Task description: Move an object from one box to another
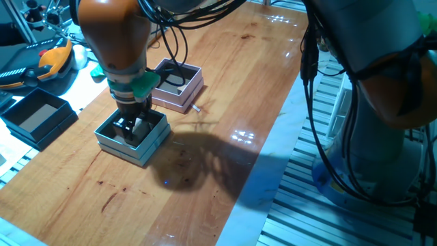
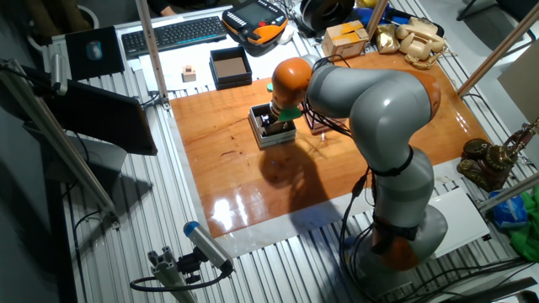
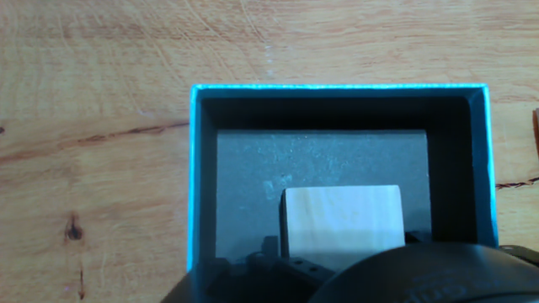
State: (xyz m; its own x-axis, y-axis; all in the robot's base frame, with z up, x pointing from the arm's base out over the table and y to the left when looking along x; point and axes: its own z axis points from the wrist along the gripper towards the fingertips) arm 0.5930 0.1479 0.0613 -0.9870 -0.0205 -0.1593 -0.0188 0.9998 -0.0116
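**Claw lowered into the teal box, wooden block below it**

We see the arm point(image 2: 370, 109) reaching over the wooden worktop point(image 1: 225, 89) with the claw point(image 1: 130, 128) lowered inside the teal box point(image 1: 109, 140). The fingers are dark and stand within the box walls; they stand wide apart, but we cannot tell from any view whether they grip anything.

In the hand view, the teal box point(image 3: 195, 168) fills most of the picture, with a bright blue rim and a dark grey inner floor. A pale wooden block point(image 3: 341, 220) rests on that floor, near the lower middle of the picture, apart from the left and far walls. The dark body of the claw covers the block's lower edge, so contact between fingers and block is not visible.

The pink box point(image 1: 191, 92) stands just beside the teal box on the far side, with a dark cable lying across it. A black box point(image 1: 37, 116) stands well apart, off the wooden surface to the left in one fixed view. In the other fixed view, a keyboard point(image 2: 173, 32) and a small wooden cube point(image 2: 189, 74) lie beyond the worktop.
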